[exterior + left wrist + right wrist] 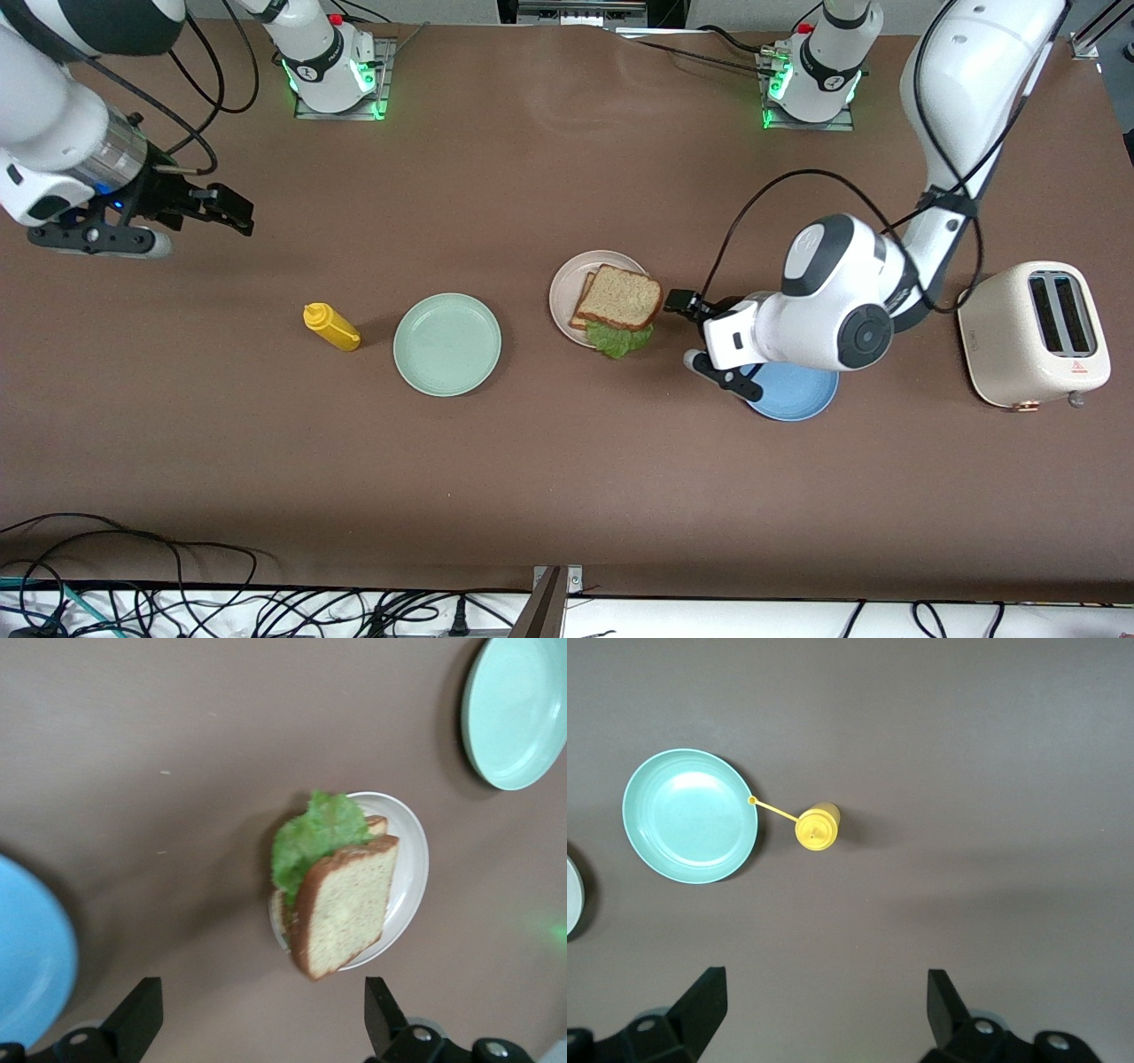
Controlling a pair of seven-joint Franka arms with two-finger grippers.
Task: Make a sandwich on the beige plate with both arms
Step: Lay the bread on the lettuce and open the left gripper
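Observation:
The sandwich [617, 301] lies on the beige plate [560, 297]: two brown bread slices with green lettuce [620, 338] sticking out over the rim toward the front camera. In the left wrist view the top slice [345, 904] sits askew on the lettuce [314, 837], and the plate's rim [416, 850] shows beside it. My left gripper [679, 330] is open and empty, just off the plate toward the left arm's end of the table; its fingers [133, 1019] stand wide apart. My right gripper [241, 213] waits open and empty over bare table at the right arm's end.
A mint-green plate [447, 344] and a yellow mustard bottle [331, 326] sit between the sandwich and the right arm's end. A blue plate [797, 399] lies partly under the left arm. A cream toaster [1036, 332] stands at the left arm's end.

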